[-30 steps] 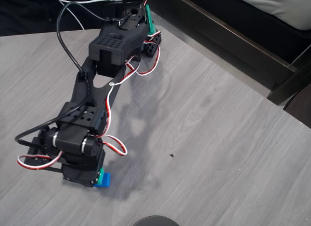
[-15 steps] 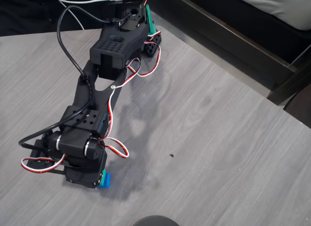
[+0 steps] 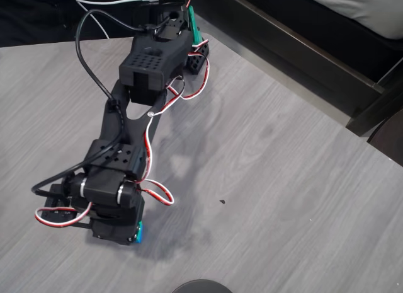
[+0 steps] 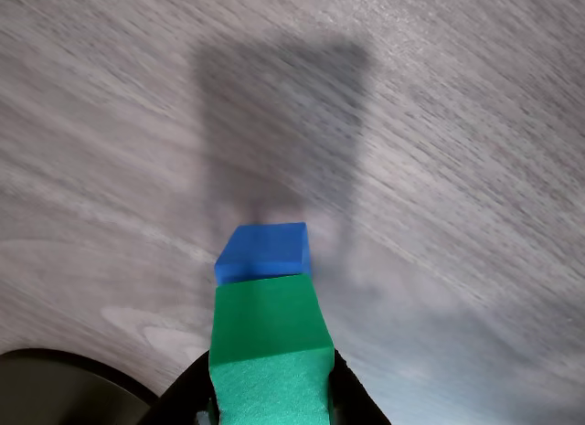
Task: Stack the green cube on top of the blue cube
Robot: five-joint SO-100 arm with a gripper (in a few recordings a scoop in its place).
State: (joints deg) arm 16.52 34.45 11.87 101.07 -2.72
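Green fills the near edge of the wrist view: the green cube (image 4: pixel 271 352) sits clamped between the two black fingers (image 4: pixel 347 398) of the pincer (image 4: pixel 271 402), which press against its left and right faces. Pincer narrow, closed on this cube. Top face of the cube tilts slightly away from the camera.

Just beyond it, the blue cube (image 4: pixel 265 249) rests on the desk (image 4: pixel 457 169). In the wrist view the green cube's far edge overlaps the blue cube's near edge; whether the two touch or the green one hangs just above, I cannot tell. A soft rectangular shadow lies on the wood grain past the blue cube. A dark rounded shape (image 4: pixel 64 388) shows at the lower left corner.

In the overhead view the black arm (image 3: pixel 135 110) stretches from its base at the top edge down to the lower left of the grey wood-grain desk (image 3: pixel 283 179). The wrist housing covers most of both cubes; a sliver of blue with a green edge (image 3: pixel 138 232) peeks out at its lower right side. Red-and-white wires (image 3: pixel 157 189) loop along the arm; a black cable (image 3: pixel 85 60) arcs off to the left. A small dark speck (image 3: pixel 222 201) lies on the desk, well apart to the right. Farther off, a dark frame (image 3: pixel 302 60) runs past the desk's far corner.
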